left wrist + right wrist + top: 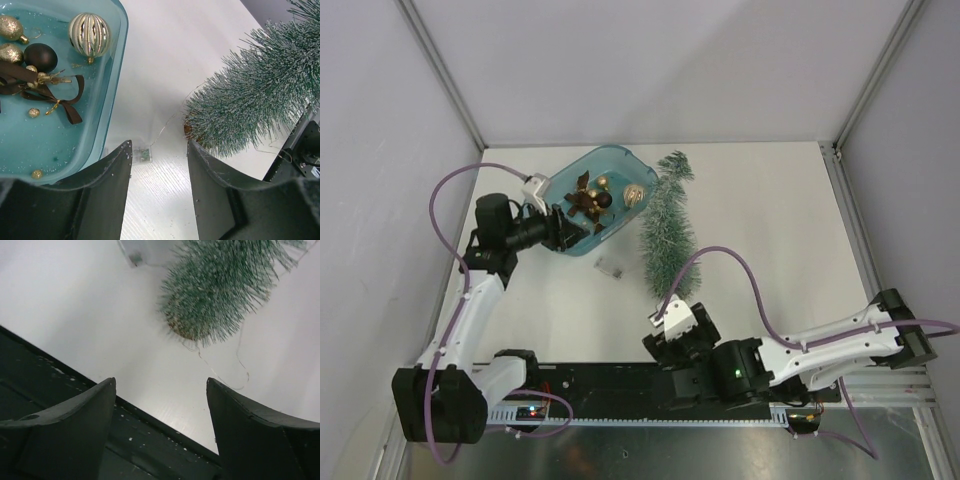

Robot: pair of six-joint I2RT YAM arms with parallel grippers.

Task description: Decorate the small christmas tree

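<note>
Black left pincer (pixel 160 145) parted, empty, beside teal tub (pixel 118 75), right pincer (pixel 161 383) agape, empty, near small christmas tree (pixel 220 285)

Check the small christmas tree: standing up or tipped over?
Tipped over. The small christmas tree lies on its side on the table, wooden base at the near end, tip beside the teal tub.

My left arm (pixel 470 310) and right arm (pixel 825 350) are built alike: white link shells between black joint housings. A lilac cable (pixel 445 195) runs off each, and each wrist carries a white bracket (pixel 535 187). A small green light (pixel 736 373) glows on a black joint of the right one. My left end effector (pixel 160 150) and right end effector (pixel 161 385) have matte black fingers (pixel 100 200), scuffed with pale specks.
</note>
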